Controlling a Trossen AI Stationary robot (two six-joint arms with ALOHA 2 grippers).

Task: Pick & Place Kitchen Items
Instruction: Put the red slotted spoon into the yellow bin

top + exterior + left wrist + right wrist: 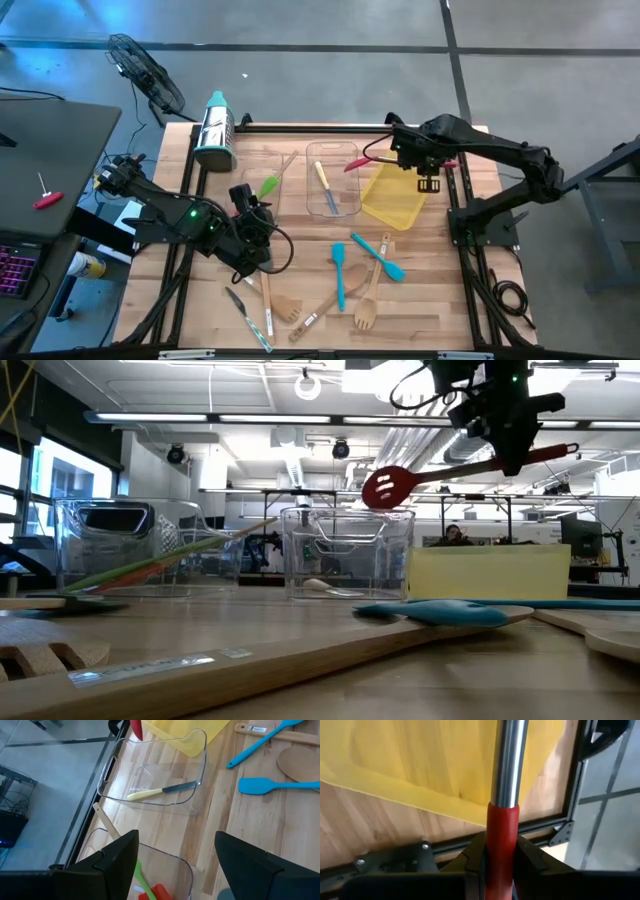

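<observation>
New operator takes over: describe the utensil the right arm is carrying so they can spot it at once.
Find the yellow bin at the table's far right. Above it, the right gripper is shut on a red slotted spoon with a steel shaft. It is the only utensil in the air.

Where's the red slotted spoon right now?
In the high view the red slotted spoon is lifted above the table's far right, held by the right gripper over the back part of the yellow bin.

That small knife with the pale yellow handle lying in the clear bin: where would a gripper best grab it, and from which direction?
Probably by the handle, coming straight down from above. The yellow-handled knife lies flat on the floor of the clear bin, whose walls block any sideways approach. The handle is thicker than the blade, so the fingers should close across it.
</observation>
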